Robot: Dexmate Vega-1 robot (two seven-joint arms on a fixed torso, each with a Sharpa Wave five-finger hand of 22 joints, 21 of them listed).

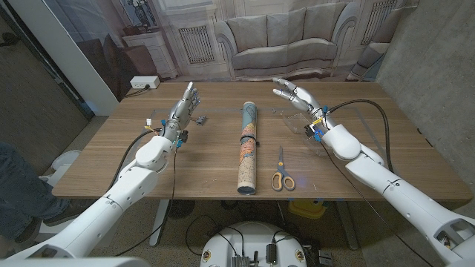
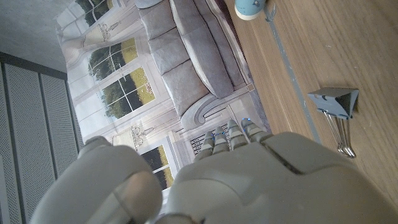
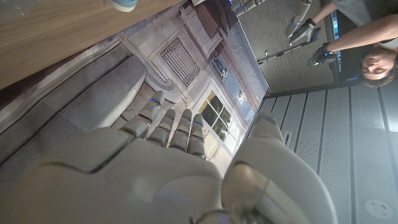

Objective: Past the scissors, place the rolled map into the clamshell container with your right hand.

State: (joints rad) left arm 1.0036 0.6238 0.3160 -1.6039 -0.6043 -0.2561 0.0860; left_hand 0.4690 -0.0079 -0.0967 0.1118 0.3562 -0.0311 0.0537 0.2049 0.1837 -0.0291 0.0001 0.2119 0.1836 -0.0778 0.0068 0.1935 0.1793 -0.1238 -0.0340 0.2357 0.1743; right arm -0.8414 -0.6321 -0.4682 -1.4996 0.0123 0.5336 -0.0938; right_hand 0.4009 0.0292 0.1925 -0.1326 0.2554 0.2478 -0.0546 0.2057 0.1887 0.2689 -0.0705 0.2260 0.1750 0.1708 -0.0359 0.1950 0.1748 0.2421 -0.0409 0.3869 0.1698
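The rolled map point(image 1: 249, 148) lies lengthwise at the middle of the table, a printed tube with a black band near its middle. Its pale blue end shows in the left wrist view point(image 2: 252, 7) and the right wrist view point(image 3: 124, 4). The scissors point(image 1: 281, 174), with orange handles, lie just right of the map's near half. The clear clamshell container point(image 1: 299, 124) sits beyond them, faint against the wood. My right hand point(image 1: 295, 93) is raised over the container's far side, fingers spread point(image 3: 168, 127), holding nothing. My left hand point(image 1: 187, 100) stands left of the map, also spread and empty point(image 2: 217, 174).
A grey binder clip point(image 1: 201, 119) point(image 2: 336, 102) lies by my left hand, with a small white item point(image 1: 151, 121) further left. A person's leg point(image 1: 15, 185) shows at the table's left side; a person point(image 3: 367, 43) shows in the right wrist view.
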